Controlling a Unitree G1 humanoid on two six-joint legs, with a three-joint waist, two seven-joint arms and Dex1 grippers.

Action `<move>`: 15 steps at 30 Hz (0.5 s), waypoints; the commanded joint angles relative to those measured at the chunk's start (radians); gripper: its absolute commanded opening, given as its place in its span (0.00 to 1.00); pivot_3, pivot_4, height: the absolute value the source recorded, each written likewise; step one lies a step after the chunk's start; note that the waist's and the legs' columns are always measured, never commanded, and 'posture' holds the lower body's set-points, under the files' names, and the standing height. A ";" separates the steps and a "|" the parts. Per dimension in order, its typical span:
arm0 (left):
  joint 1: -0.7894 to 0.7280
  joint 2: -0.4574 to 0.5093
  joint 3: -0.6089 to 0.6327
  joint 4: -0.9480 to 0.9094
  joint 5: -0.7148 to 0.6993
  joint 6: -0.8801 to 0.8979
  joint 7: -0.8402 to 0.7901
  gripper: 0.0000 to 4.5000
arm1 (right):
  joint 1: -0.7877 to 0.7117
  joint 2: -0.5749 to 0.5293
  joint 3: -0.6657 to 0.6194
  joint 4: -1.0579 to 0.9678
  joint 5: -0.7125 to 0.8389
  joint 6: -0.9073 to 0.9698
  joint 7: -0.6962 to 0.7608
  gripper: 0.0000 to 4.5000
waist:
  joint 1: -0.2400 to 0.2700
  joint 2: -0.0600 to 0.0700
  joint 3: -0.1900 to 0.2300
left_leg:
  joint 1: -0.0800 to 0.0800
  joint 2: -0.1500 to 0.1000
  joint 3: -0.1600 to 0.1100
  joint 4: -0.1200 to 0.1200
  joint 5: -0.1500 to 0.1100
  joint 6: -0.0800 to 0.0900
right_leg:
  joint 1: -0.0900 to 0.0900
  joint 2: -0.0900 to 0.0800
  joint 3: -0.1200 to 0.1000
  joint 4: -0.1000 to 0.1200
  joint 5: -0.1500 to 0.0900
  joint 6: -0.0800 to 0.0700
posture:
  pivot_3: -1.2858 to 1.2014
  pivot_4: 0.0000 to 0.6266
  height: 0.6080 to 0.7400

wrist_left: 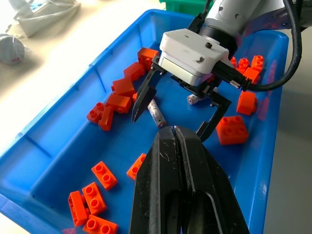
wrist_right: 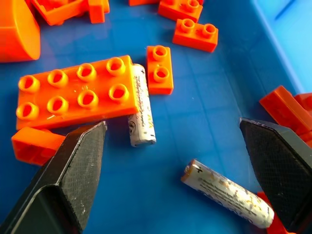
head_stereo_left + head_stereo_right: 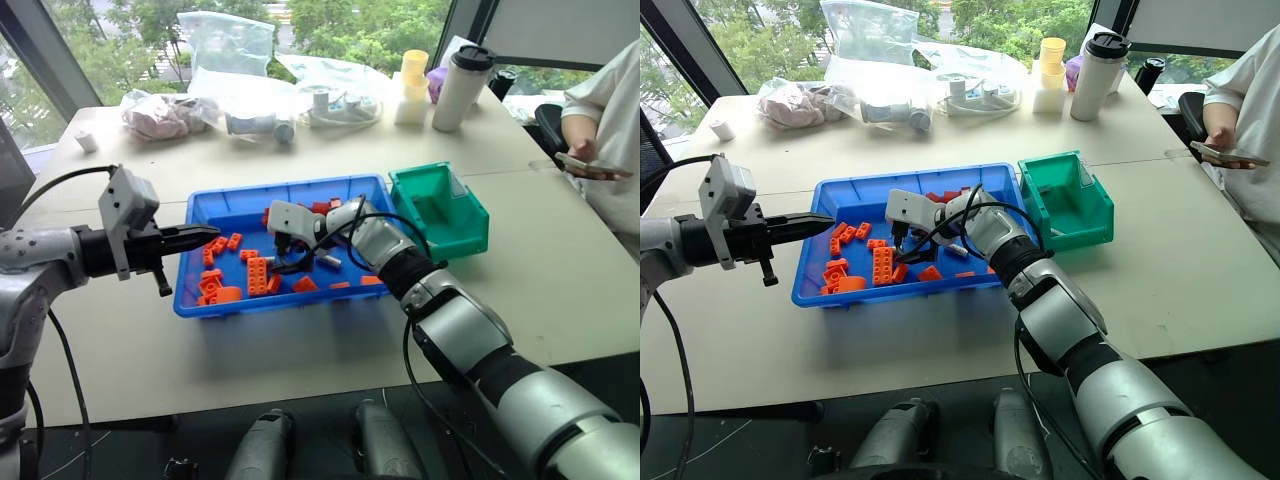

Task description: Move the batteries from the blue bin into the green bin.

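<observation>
The blue bin (image 3: pixel 232 203) sits mid-table, holding orange bricks (image 3: pixel 257 274) and batteries. Two batteries show in the right wrist view: one (image 2: pixel 141 109) lies against a large orange brick (image 2: pixel 73 95), the other (image 2: pixel 226 192) lies loose on the blue floor. My right gripper (image 2: pixel 170 126) hangs open just above the bin floor, its fingers either side of these batteries and touching neither. My left gripper (image 3: pixel 205 237) is shut and empty, hovering over the bin's left end and pointing at the right gripper. The green bin (image 3: pixel 440 210) stands against the blue bin's right end.
A person (image 3: pixel 605 110) sits at the table's right edge holding a phone. Along the far side stand a white tumbler (image 3: pixel 462 85), yellow cups (image 3: pixel 412 85) and plastic bags (image 3: pixel 240 60). Bare tabletop lies in front of both bins.
</observation>
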 commanded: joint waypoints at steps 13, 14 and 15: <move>-0.002 0.003 0.049 -0.039 -0.028 -0.008 0.060 0.00 | -0.053 0.030 -0.032 0.038 -0.062 0.024 0.010 0.00 | 0.002 0.000 0.000 | 0.001 0.000 0.000 0.001 0.000 -0.001 | 0.001 0.000 0.000 0.000 0.000 0.000 | 0.52 0.24 1.00; -0.004 0.002 0.048 -0.038 -0.029 -0.009 0.062 0.00 | -0.059 0.017 -0.054 0.002 -0.048 0.046 0.007 0.00 | 0.002 0.000 0.000 | 0.000 0.000 0.000 0.001 0.000 -0.001 | 0.001 0.000 0.000 0.000 0.000 0.000 | 0.52 0.24 1.00; -0.006 -0.001 0.048 -0.038 -0.031 -0.008 0.066 0.00 | -0.061 -0.004 -0.072 -0.048 -0.038 0.067 0.008 0.00 | 0.002 0.000 0.000 | 0.000 0.000 0.000 0.000 0.000 -0.001 | 0.001 0.000 0.000 0.000 0.000 0.000 | 0.52 0.24 1.00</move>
